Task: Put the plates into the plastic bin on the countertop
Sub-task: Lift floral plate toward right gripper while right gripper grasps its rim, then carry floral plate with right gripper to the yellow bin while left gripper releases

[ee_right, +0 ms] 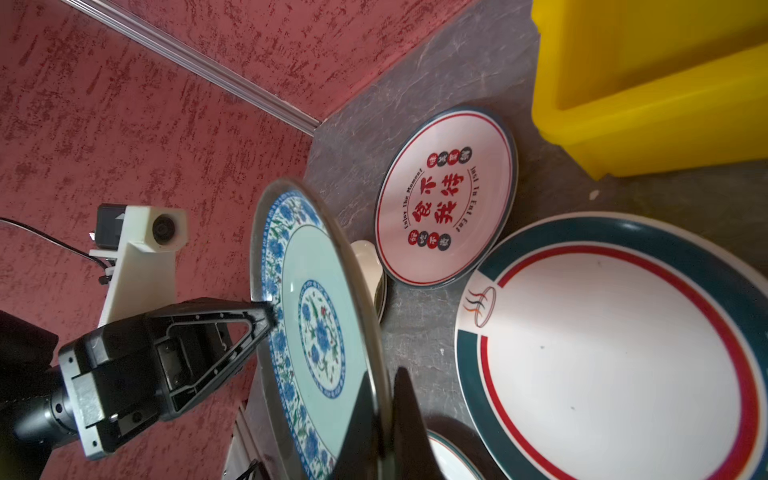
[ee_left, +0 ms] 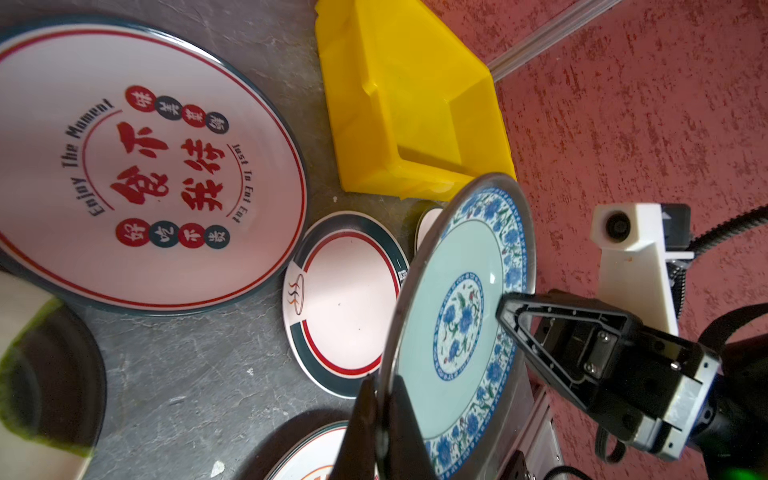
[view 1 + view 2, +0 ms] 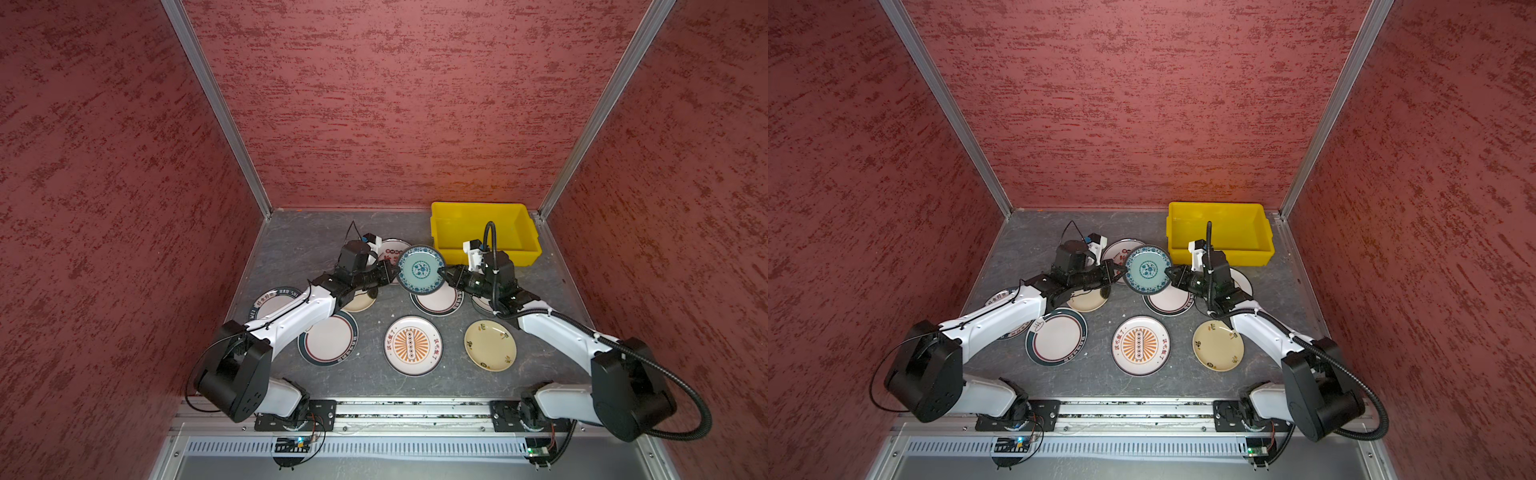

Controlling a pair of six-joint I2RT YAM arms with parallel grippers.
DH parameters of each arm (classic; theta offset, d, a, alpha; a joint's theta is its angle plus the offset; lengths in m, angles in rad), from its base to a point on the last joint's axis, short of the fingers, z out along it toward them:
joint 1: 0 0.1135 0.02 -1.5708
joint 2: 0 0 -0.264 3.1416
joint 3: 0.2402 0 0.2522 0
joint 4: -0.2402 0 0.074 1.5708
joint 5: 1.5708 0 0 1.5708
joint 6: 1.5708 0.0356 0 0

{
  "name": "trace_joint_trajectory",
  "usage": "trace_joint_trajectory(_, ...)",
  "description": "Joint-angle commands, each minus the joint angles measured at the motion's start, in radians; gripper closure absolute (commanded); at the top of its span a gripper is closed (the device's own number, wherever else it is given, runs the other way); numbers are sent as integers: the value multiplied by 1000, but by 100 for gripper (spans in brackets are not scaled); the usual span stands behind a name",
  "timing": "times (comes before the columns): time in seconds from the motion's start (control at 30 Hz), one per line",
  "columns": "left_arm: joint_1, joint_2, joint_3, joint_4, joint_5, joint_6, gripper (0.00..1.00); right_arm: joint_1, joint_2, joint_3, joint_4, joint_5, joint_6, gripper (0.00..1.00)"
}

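Note:
A blue-flowered plate (image 3: 421, 269) (image 3: 1148, 269) with a pale teal centre hangs tilted above the countertop (image 3: 307, 249), just in front of the yellow plastic bin (image 3: 490, 255) (image 3: 1221, 253). My left gripper (image 3: 395, 270) (image 2: 384, 415) is shut on its left rim. On the opposite rim my right gripper (image 3: 444, 274) (image 1: 384, 415) is shut as well. Each wrist view shows the plate (image 2: 457, 316) (image 1: 316, 332) at a steep slant between that gripper's own jaws, with the other gripper across it. The bin holds no plates where its inside shows.
Several plates lie on the countertop: a red-lettered one (image 3: 390, 249), a green-rimmed one (image 3: 440, 303) under the held plate, a sunburst one (image 3: 412, 345), a cream one (image 3: 490, 345), another green-rimmed one (image 3: 330, 338) and one at far left (image 3: 270, 301). Red walls enclose three sides.

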Motion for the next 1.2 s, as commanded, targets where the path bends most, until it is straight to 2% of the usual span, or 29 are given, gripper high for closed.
trace_joint_trajectory(0.0, 1, -14, -12, 14, -22, -14, 100, 11, -18, 6, 50, -15, 7, 100)
trace_joint_trajectory(0.03, 1, -15, -15, 16, -29, -14, 100, 12, -21, 6, 45, -9, 11, 100)
trace_joint_trajectory(0.07, 1, -17, -19, 17, -32, -14, 90, 12, -23, 7, 40, -1, 13, 100)
trace_joint_trajectory(0.13, 0, -26, -29, 25, -33, 0, 50, 11, -32, 9, 23, 28, 15, 100)
trace_joint_trajectory(0.17, 0, -34, -34, 31, -35, 7, 35, 11, -37, 8, 15, 47, 15, 100)
trace_joint_trajectory(0.23, 1, -58, -50, 44, -45, 24, 14, 10, -47, 13, -5, 71, 10, 100)
trace_joint_trajectory(0.3, 2, -82, -56, 39, -66, 41, 0, 11, -48, 36, -37, 76, -15, 100)
trace_joint_trajectory(0.5, 3, -139, -40, -5, -108, 120, 1, 11, 2, 236, -314, 261, -188, 100)
trace_joint_trajectory(0.77, -5, -202, -57, -67, -173, 185, 1, -23, 173, 525, -512, 534, -326, 100)
trace_joint_trajectory(1.0, -4, -255, -151, -17, -191, 177, 1, -119, 317, 688, -563, 591, -333, 100)
trace_joint_trajectory(1.17, -5, -256, -160, -2, -177, 176, 1, -188, 380, 759, -584, 629, -335, 100)
